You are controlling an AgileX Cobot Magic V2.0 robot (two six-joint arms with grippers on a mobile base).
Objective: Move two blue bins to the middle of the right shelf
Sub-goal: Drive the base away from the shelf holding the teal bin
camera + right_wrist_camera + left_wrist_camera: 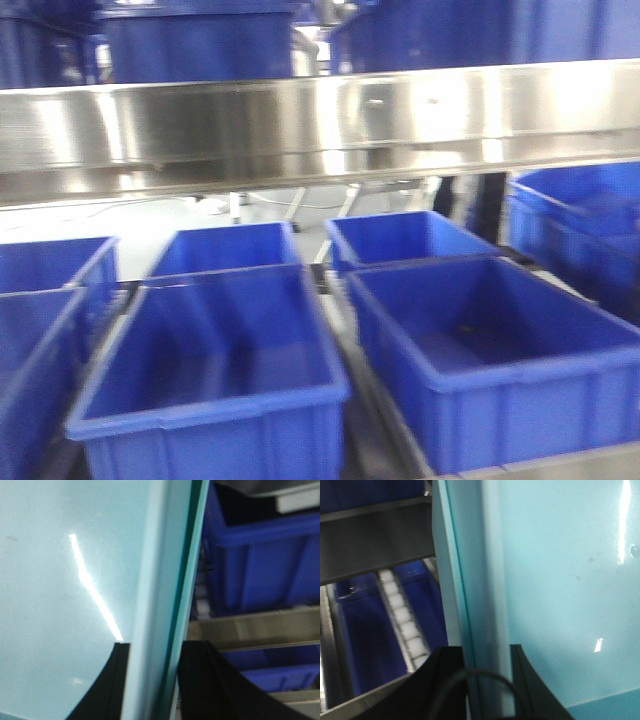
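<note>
A bin wall, looking pale cyan up close, fills both wrist views. My left gripper is shut on the rim of this blue bin, one black finger on each side of the wall. On the opposite side my right gripper is likewise shut on the blue bin's rim. Neither gripper nor the held bin shows in the front view. There, two large blue bins sit side by side on a shelf level, with two smaller ones behind them.
A steel shelf beam crosses the front view, with more blue bins above it and others at the left and right edges. A roller track runs between bins. Steel rails and a blue bin stand right of the held wall.
</note>
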